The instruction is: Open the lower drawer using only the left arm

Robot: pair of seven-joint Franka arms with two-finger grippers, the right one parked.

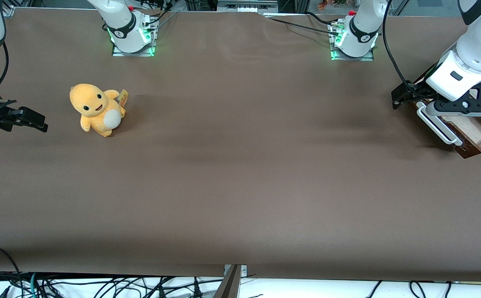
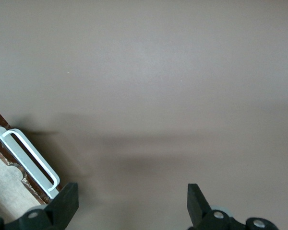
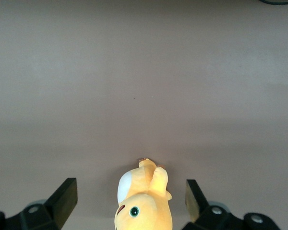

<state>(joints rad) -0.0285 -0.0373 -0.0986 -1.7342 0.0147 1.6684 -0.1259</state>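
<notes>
Beside the lower drawer handle, claw spread wide, bare tabletop around

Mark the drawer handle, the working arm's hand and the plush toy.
Drawer handle [image 1: 437, 126]: front view, on the middle of the white bar.
Left arm's hand [image 2: 132, 203]: left wrist view, midway between its open fingertips, above the table.
Plush toy [image 1: 95, 108]: front view, on its face.
</notes>
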